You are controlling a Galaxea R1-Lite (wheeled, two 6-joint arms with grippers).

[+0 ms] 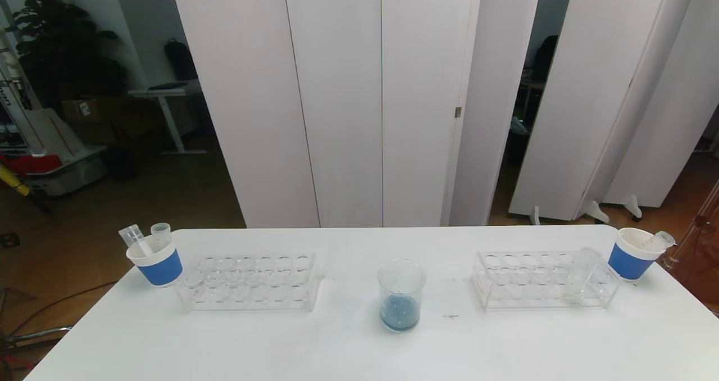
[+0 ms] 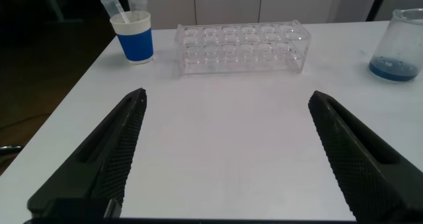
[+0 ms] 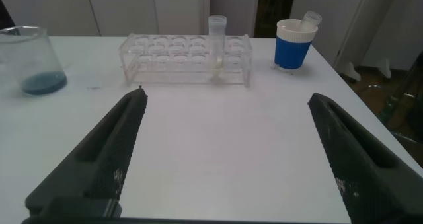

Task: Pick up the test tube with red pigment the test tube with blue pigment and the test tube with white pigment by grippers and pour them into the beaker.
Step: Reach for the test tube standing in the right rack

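At twelve o'clock from the wide-open right gripper [image 3: 225,151], the test tube with white pigment [image 3: 217,42] stands upright in its rack [image 3: 185,55]; the left gripper [image 2: 225,151], also open, is farther.

A: Colours, quick. Table [image 1: 348,347] is showing plain white. Beaker [image 1: 401,294] is reading clear, with blue pigment pooling at its bottom.

B: Cups?

A: Left cup [image 1: 157,261], at ten o'clock from the beaker, is wearing a blue band under a white rim. Right cup [image 1: 633,254], at two o'clock, same blue and white.

B: Racks?

A: Left rack [image 1: 250,281] and right rack [image 1: 544,280] are both looking clear. The test tube with white pigment [image 3: 217,44] is showing pale cream at its bottom.

B: Grippers?

A: Left gripper [image 2: 228,161] and right gripper [image 3: 228,161] are showing dark grey-black, with dotted texture on the fingers [image 2: 122,141].
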